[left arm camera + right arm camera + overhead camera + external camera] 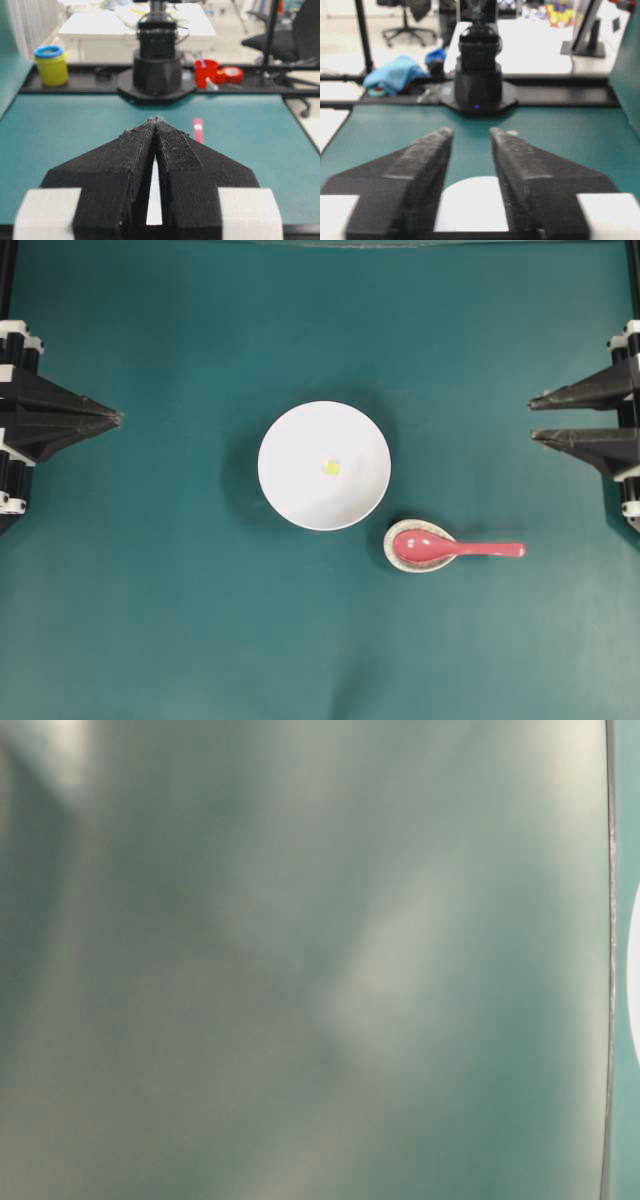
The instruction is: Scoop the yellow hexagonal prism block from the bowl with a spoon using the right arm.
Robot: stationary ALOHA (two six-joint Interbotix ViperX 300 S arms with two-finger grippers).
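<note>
A white bowl (pixel 300 440) stands at the middle of the teal table, with the tiny yellow hexagonal prism block (pixel 331 467) lying inside it. The red-pink spoon (pixel 455 548) lies right of and nearer than the bowl, scoop resting in a small speckled spoon rest (pixel 392 552), handle pointing right. My right gripper (pixel 533 419) waits at the right edge, open and empty, far from the spoon. In its wrist view the right gripper (pixel 471 133) frames the bowl (pixel 472 205). My left gripper (pixel 118 418) sits shut at the left edge. Its wrist view shows the left gripper (pixel 156 120) with tips together and the spoon's handle (pixel 198 130) beyond.
The table-level view is a blurred green haze. Beyond the table's far rail stand a yellow jar with a blue lid (pixel 51 65) and a red cup (pixel 206 72). A blue cloth (pixel 395 72) lies beside the left arm's base (pixel 477 80).
</note>
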